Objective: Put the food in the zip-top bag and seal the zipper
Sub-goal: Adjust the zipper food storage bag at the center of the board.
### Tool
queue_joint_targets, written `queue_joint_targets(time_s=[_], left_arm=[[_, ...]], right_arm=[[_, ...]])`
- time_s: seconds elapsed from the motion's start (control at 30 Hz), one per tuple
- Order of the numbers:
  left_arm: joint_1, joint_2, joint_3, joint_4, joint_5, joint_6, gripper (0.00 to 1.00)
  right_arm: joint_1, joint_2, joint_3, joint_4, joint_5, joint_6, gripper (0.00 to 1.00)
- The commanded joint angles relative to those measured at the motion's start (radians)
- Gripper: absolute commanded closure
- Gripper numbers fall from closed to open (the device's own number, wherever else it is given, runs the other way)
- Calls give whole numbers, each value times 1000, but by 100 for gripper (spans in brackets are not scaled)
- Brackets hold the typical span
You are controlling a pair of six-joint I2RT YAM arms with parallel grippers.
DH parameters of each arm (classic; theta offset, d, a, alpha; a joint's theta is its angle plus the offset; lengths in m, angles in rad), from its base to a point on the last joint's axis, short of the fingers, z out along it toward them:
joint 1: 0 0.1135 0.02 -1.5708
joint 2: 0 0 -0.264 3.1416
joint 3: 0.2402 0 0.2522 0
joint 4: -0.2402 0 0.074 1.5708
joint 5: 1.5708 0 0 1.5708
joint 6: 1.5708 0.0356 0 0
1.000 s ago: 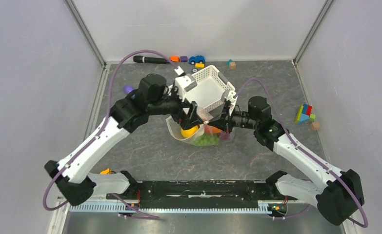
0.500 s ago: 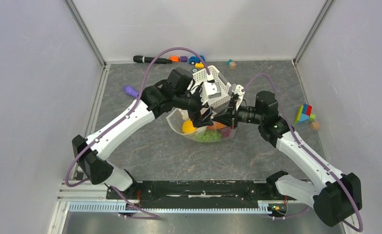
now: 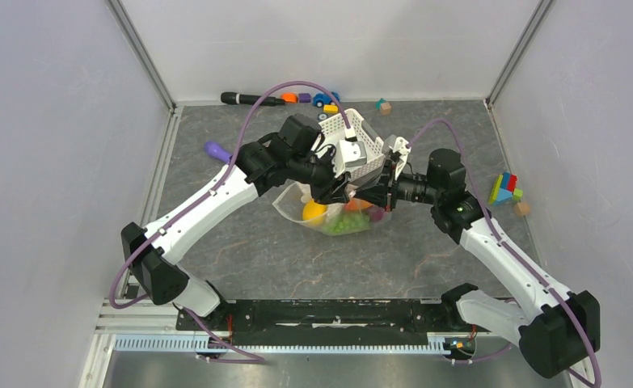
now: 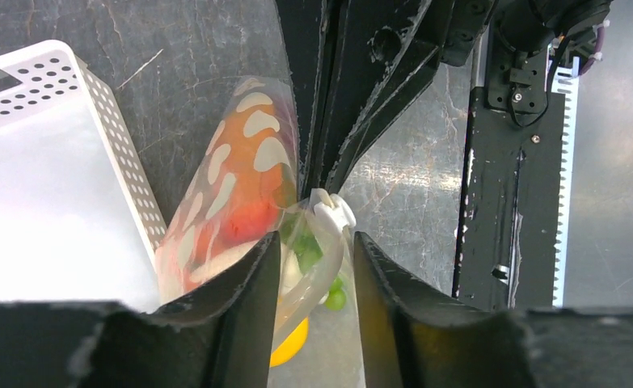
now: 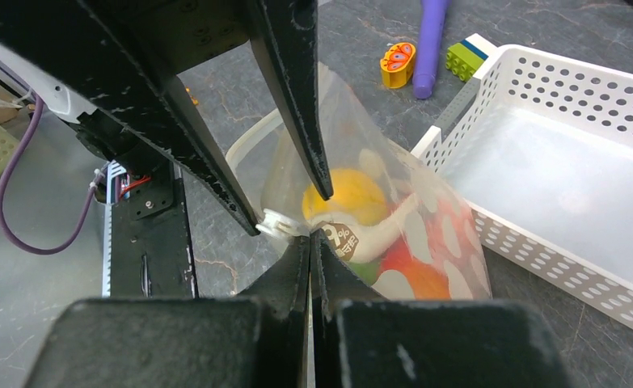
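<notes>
The left gripper (image 4: pixel 313 244) stands partly open, its two fingers astride the mouth edge of the dotted bag (image 5: pixel 450 242), with a gap showing on each side of the film, so nothing is clamped. The white slider (image 4: pixel 333 212) of the zipper sits just beyond its tips. The right gripper (image 5: pixel 310 242) is closed, pinching that same edge right beside the slider, tip to tip with the left one (the two nearly touch). A second ago the left arm hung further back and its jaws were spread wider over the bag; since then it has reached in across the corner of the basket (image 4: pixel 115 137) to meet the right gripper. Below both sets of jaws, inside the one bag, I count one yellow piece (image 5: pixel 353 194), one orange-red piece (image 4: pixel 248 218), one purple piece and one bunch of green grapes (image 3: pixel 341 227); anything more is too hidden to tell. Another purple piece (image 3: pixel 214 150) lies outside, well apart behind the left jaws. There is one basket, just beside them.
</notes>
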Motion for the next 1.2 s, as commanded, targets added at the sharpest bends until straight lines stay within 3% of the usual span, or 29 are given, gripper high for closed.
queue_joint_targets(time_s=[0.0, 0.07, 0.17, 0.3, 0.37, 0.5, 0.57, 0.63, 0.87, 1.17], left_arm=[[-8, 4, 5, -1, 8, 16, 60], [-9, 3, 2, 0, 10, 11, 67], [-11, -3, 2, 13, 1, -13, 97], [-11, -38, -30, 85, 26, -59, 98], [-11, -61, -54, 160, 32, -111, 98], [-11, -95, -71, 223, 73, -170, 98], [-11, -105, -78, 233, 111, -167, 98], [-11, -111, -81, 227, 131, -153, 98], [-11, -104, -45, 74, 234, 11, 98], [-11, -112, -32, 45, 204, 39, 98]], right_arm=[[-14, -34, 52, 63, -36, 29, 100], [-20, -35, 48, 66, -35, 46, 100], [-26, -40, 39, 64, -44, 28, 100], [-28, -78, -2, 30, -72, -135, 99], [-27, -110, -48, -1, -47, -278, 86], [-28, -173, -124, -11, -9, -426, 39], [-27, -193, -133, -8, -60, -467, 22], [-27, -206, -131, 2, -85, -468, 11], [-27, -220, -116, 82, -54, -388, 6], [-26, -197, -162, 205, -278, -294, 11]])
